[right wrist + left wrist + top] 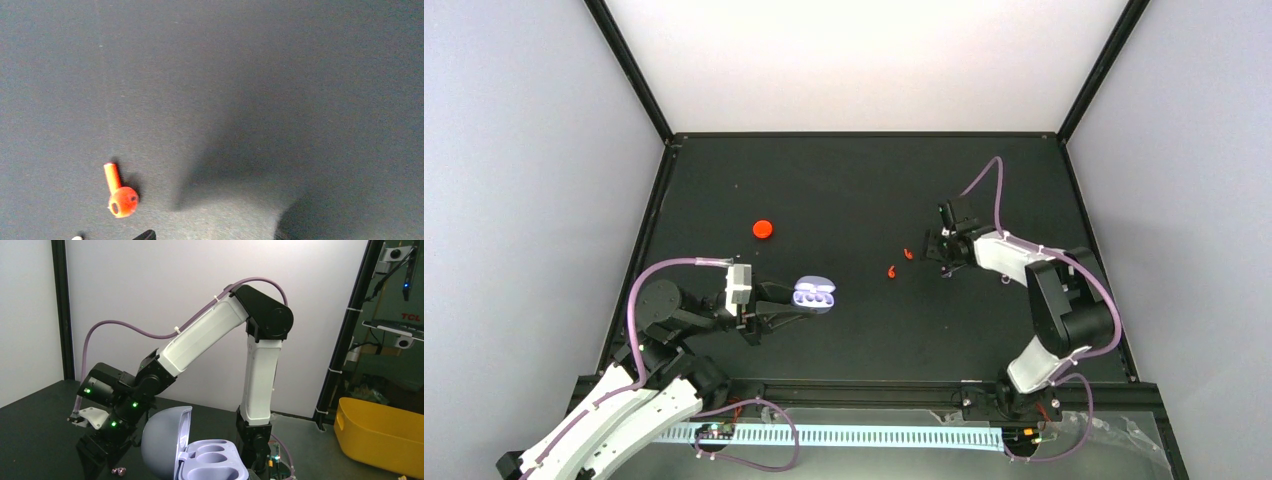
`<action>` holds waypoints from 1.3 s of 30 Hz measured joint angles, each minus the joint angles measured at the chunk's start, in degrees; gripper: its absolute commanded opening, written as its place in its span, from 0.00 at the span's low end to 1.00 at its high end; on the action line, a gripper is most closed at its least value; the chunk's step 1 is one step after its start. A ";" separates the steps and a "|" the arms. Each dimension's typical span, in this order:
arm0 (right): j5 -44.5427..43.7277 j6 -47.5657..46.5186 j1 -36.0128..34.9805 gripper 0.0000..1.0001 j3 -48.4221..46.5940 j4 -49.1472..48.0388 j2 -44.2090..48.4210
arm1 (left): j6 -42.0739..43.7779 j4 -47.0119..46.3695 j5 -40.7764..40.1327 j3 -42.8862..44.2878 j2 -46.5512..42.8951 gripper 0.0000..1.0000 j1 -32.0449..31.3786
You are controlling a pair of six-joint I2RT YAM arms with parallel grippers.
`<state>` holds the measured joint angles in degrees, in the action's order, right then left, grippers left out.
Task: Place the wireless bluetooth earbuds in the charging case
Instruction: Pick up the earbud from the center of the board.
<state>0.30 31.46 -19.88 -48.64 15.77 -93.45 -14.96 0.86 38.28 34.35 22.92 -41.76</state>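
Table layout: both cases in the left half, loose earbuds right of centre.
The near case [814,296] is at the tips of the left gripper [796,305], left of centre on the table [854,180]. The far case [763,229] lies behind it and further left, well apart. Right of the near case lies the near earbud [891,271]. The far earbud [908,254] is just behind-right of that, just left of the right gripper [942,248]. In the left wrist view one of the two earbuds lies on the table between the right gripper and the near case's lid.

White-and-black left arm [639,395] folds back, black left gripper [786,308] held low; right arm [1049,300] folds, right gripper [938,251] angled down
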 measured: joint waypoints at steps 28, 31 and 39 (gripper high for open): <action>-1.16 -0.22 1.88 0.85 3.69 1.38 8.74 | 0.07 0.02 0.02 -0.02 0.07 0.01 0.00; -0.22 0.48 2.10 0.85 4.87 1.38 7.54 | 0.09 0.02 0.02 0.00 0.07 0.02 0.00; 3.45 0.22 2.23 0.78 3.43 -0.28 3.76 | 0.44 0.02 0.02 0.00 0.07 0.02 0.00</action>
<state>3.75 31.68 -17.65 -45.21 15.49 -89.69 -14.52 0.89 38.30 34.35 22.98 -41.76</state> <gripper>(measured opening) 0.805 0.245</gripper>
